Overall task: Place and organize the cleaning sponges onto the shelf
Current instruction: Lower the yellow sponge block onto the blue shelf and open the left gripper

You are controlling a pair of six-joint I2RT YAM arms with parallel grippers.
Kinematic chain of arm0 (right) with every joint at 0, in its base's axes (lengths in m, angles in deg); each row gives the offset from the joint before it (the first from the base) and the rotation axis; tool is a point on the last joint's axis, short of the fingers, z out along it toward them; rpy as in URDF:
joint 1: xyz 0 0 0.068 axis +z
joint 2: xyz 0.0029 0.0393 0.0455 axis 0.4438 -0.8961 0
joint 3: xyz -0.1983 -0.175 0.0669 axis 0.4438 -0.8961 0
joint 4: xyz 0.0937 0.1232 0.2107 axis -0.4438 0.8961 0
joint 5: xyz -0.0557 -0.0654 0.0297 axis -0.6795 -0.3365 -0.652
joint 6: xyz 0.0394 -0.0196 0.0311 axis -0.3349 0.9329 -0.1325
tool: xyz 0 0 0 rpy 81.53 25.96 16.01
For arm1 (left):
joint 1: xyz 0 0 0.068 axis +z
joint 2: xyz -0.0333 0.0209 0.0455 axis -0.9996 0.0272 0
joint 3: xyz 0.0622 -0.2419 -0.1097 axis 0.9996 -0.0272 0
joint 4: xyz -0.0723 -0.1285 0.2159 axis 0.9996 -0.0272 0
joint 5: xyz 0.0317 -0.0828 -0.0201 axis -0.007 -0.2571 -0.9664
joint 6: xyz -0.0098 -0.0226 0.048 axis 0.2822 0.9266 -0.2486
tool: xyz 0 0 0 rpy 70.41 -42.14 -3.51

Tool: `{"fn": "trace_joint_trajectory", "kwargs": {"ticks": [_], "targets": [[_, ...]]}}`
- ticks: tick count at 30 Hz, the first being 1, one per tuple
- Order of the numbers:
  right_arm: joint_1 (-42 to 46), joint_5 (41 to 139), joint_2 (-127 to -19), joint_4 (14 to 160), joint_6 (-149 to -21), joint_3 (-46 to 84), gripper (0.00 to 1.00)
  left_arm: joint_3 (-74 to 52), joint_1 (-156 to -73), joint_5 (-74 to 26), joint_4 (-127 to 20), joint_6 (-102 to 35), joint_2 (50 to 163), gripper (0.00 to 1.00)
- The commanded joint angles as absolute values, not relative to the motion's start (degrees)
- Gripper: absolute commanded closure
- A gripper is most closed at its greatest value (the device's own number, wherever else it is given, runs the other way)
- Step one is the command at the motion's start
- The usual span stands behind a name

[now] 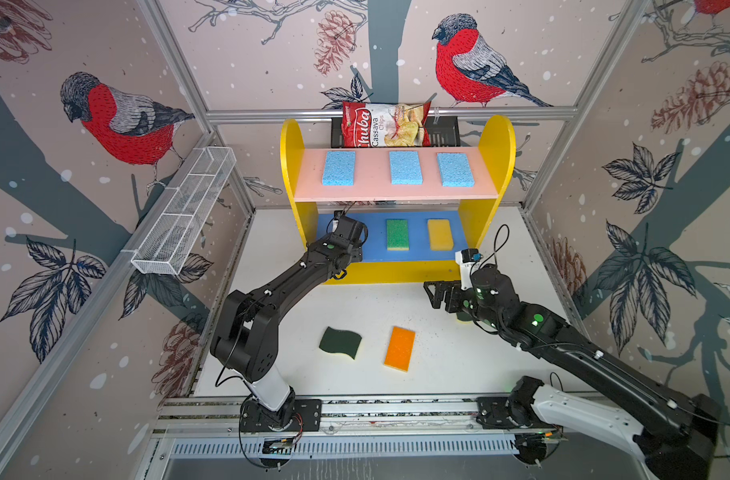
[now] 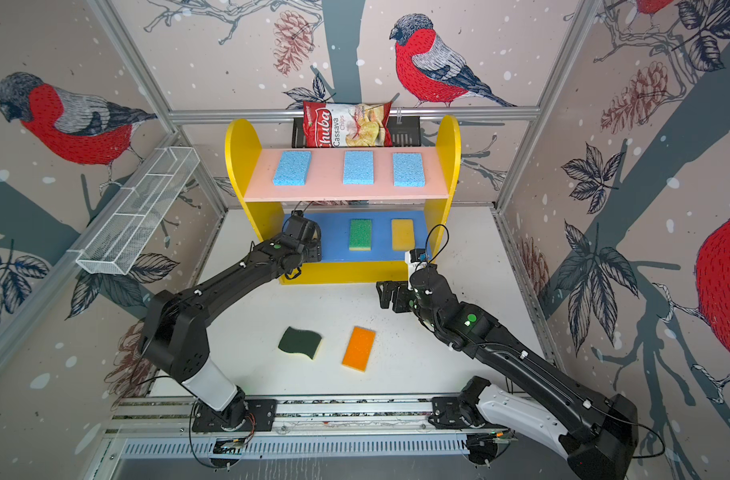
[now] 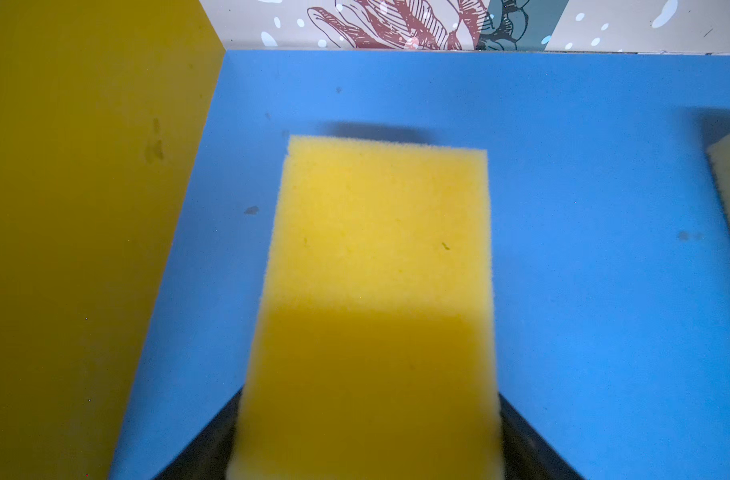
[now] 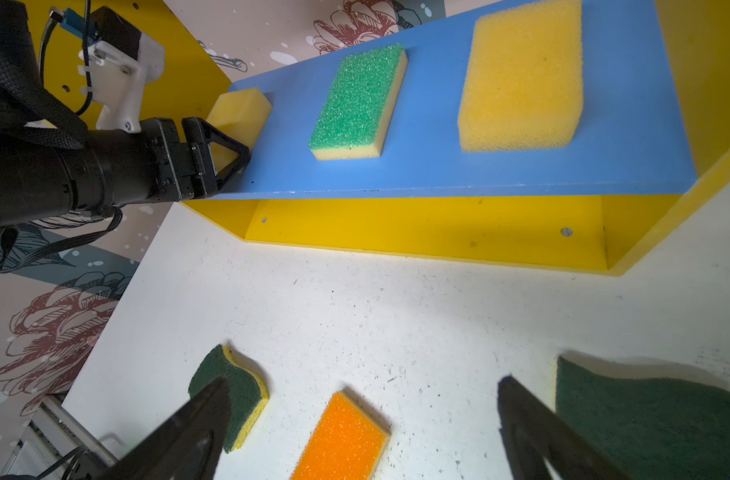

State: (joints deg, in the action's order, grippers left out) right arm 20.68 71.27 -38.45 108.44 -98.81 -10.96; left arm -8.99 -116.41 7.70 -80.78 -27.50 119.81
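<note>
My left gripper [image 4: 232, 143] reaches onto the left end of the shelf's [image 1: 292, 166] blue middle board [image 1: 417, 254], shut on a yellow sponge [image 3: 380, 249]. The sponge's far end is low over the board. A green-topped sponge [image 1: 397, 235] and another yellow sponge [image 1: 440, 235] lie further right on that board. Three light blue sponges [image 1: 339, 168] [image 1: 405, 167] [image 1: 455, 169] lie in a row on the pink upper board [image 1: 376, 192]. On the white table lie a wavy dark-green sponge [image 1: 340, 341] and an orange-topped one [image 1: 400, 348]. My right gripper [image 1: 432, 293] hovers open and empty above the table, beside a second wavy sponge [image 4: 646, 415].
A red chips bag [image 1: 384, 124] stands in a black rack [image 1: 442, 133] behind the shelf. A white wire basket [image 1: 184, 212] hangs on the left wall. The shelf's yellow base [image 4: 438, 224] shows nothing on it in the right wrist view.
</note>
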Motion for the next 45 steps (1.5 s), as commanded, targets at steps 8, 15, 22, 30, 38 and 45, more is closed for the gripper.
{"fn": "trace_joint_trajectory", "kwargs": {"ticks": [8,15,22,30,38,45], "targets": [[20.98,70.27,-38.33,108.13,-99.25,-11.14,0.01,-9.88,-116.36,8.23,-84.38,-27.44,118.48,0.17],[21.39,70.04,-38.25,108.18,-99.25,-11.09,0.01,-10.64,-116.35,3.96,-83.29,-29.62,116.54,0.14],[21.56,68.88,-37.8,108.78,-99.08,-10.91,0.01,-13.86,-116.4,0.56,-80.94,-30.55,113.03,0.13],[21.64,66.38,-36.52,110.9,-98.12,-9.48,0.01,-14.34,-116.44,1.78,-81.53,-30.64,110.35,0.13],[21.64,64.98,-35.34,111.83,-97.95,-9.47,0.01,-16.75,-116.48,3.0,-78.9,-31.95,108.56,0.13],[21.64,65.0,-35.16,111.79,-98.03,-9.63,0.0,-17.8,-116.48,3.52,-76.44,-32.99,108.89,0.11]]}}
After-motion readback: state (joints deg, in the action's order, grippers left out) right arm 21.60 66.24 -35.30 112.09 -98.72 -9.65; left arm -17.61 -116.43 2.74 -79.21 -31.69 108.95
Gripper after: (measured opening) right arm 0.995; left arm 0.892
